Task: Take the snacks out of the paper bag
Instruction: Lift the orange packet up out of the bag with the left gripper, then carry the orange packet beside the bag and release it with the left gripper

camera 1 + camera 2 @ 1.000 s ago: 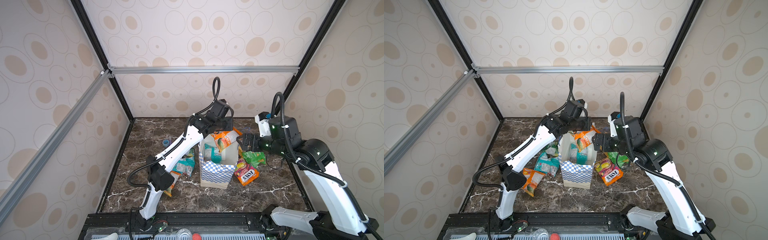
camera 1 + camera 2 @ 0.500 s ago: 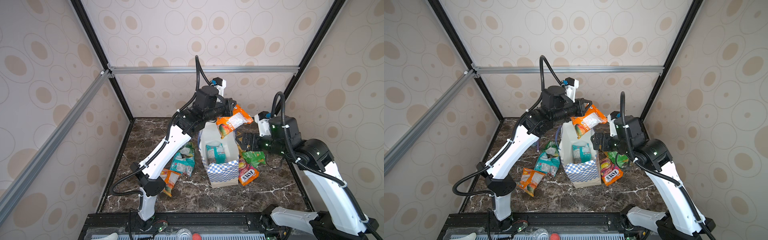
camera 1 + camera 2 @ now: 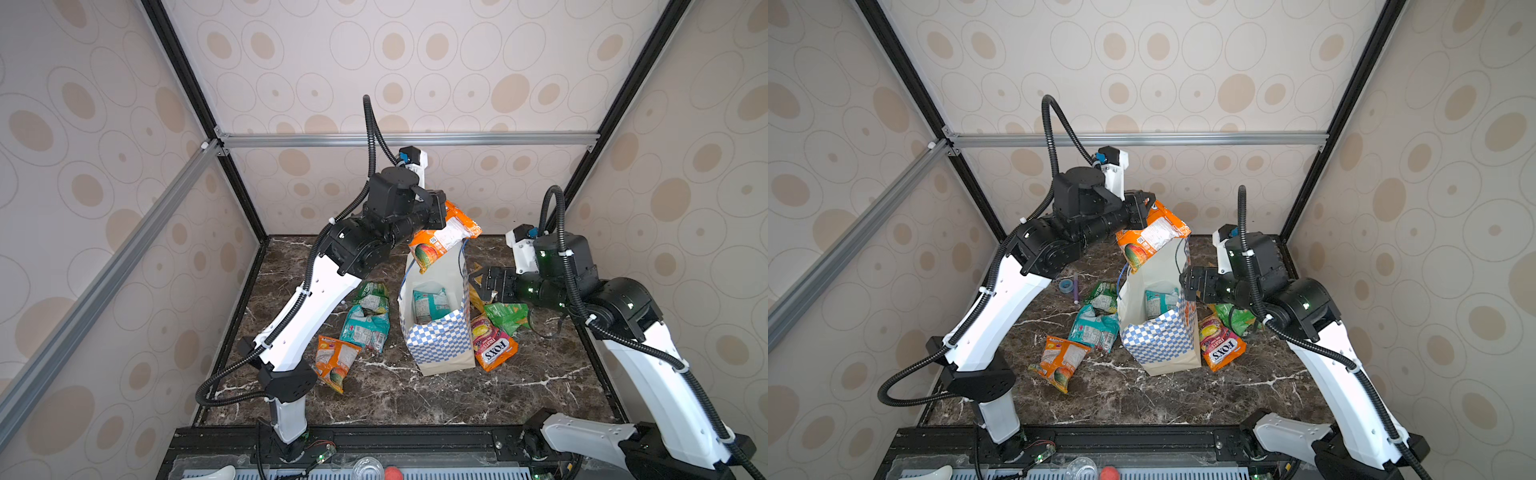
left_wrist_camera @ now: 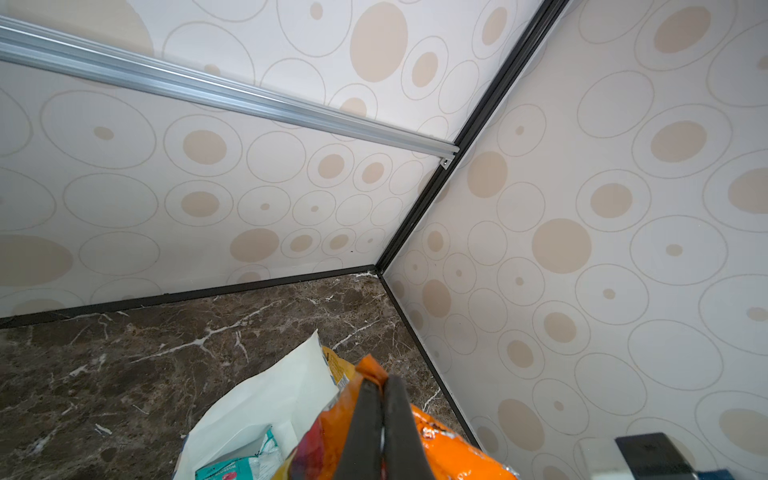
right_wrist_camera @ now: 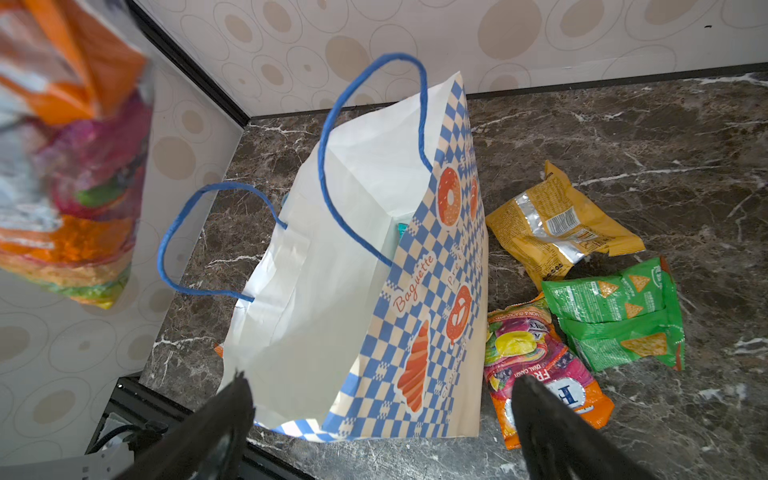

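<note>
Paper bag (image 3: 440, 345) stands upright approx mid-worktop (image 3: 415, 399), teal packet (image 3: 430, 305) inside, other snacks (image 3: 494, 349) on the worktop either side. Step in hand, prob: left pincer (image 4: 382, 419), clamped on an orange-white packet (image 3: 446, 239), holds it above the bag's mouth. Next: drop it clear of the bag; right pincer (image 5: 379, 380), jaws wide & empty beside the bag, could fetch the teal one.

Paper bag (image 3: 436, 345) blue/wht checks, 2 blue handles (image 5: 395, 55); FOX'S packet (image 3: 494, 349) orange; tabletop (image 3: 415, 399) dk brown marble, wht veins.

paper bag (image 3: 440, 340) mouth open; orange packet (image 3: 446, 237) hangs over rear rim; bare marble (image 3: 415, 399) in front.
</note>
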Controlling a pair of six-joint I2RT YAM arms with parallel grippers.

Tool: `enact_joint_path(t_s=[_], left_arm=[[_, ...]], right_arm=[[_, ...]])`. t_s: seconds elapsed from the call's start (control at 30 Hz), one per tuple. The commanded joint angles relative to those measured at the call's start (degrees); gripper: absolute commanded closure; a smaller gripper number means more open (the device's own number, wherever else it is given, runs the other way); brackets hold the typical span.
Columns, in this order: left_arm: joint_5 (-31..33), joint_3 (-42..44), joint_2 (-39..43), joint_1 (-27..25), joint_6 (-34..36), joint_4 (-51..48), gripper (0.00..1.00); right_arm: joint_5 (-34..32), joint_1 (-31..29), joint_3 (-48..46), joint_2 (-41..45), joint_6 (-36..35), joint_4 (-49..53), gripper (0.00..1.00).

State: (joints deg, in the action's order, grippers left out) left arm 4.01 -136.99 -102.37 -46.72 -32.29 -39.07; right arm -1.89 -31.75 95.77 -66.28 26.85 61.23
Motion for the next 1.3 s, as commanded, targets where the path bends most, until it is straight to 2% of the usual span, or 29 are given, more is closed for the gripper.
enact_joint_path(t_s=[0.0,0.17,0.27,0.33,0.43,0.57,0.7,0.77,0.83,0.97,1.07,1.27], left_arm=[[0.2,3.6,8.1,-0.1,3.3,4.3,1.00],[9.5,23.8,23.6,-0.1,3.4,10.8,1.00],[17.9,39.5,34.9,0.0,-0.6,17.0,1.00],[24.4,50.3,42.5,0.0,-6.3,19.7,1.00],[30.0,63.4,51.7,0.0,-14.2,22.3,1.00],[31.3,75.8,58.3,0.0,-25.9,22.4,1.00],[28.3,83.9,58.5,0.1,-41.5,17.0,1.00],[24.8,88.5,57.8,0.1,-46.2,17.8,1.00],[21.1,93.9,56.8,0.1,-49.9,21.7,1.00],[15.0,104.2,53.1,0.0,-57.5,35.8,1.00],[12.9,107.3,47.7,-0.2,-58.0,43.9,1.00],[6.9,105.4,34.3,-0.5,-54.4,51.5,1.00]], right_arm=[[-0.2,0.5,-0.5,0.4,1.0,-0.6,0.00],[-0.1,0.5,-1.6,0.6,1.3,-0.9,0.00],[0.0,0.5,-1.9,0.7,1.4,-1.0,0.00],[0.2,0.5,-1.9,0.5,1.2,-1.0,0.00],[0.7,0.6,-1.7,0.0,0.8,-1.0,0.00],[1.6,0.7,-1.6,-0.8,0.4,-0.9,0.00],[2.7,0.8,-1.2,-1.5,0.6,-0.9,0.00],[2.6,0.8,-1.2,-1.5,0.7,-0.9,0.00],[2.4,0.8,-1.4,-1.2,1.0,-0.8,0.00],[1.8,0.8,-2.4,0.1,1.5,-0.8,0.00],[0.9,0.8,-3.0,1.2,1.9,-0.6,0.00],[-1.2,0.8,-3.0,2.5,1.9,-0.1,0.00]])
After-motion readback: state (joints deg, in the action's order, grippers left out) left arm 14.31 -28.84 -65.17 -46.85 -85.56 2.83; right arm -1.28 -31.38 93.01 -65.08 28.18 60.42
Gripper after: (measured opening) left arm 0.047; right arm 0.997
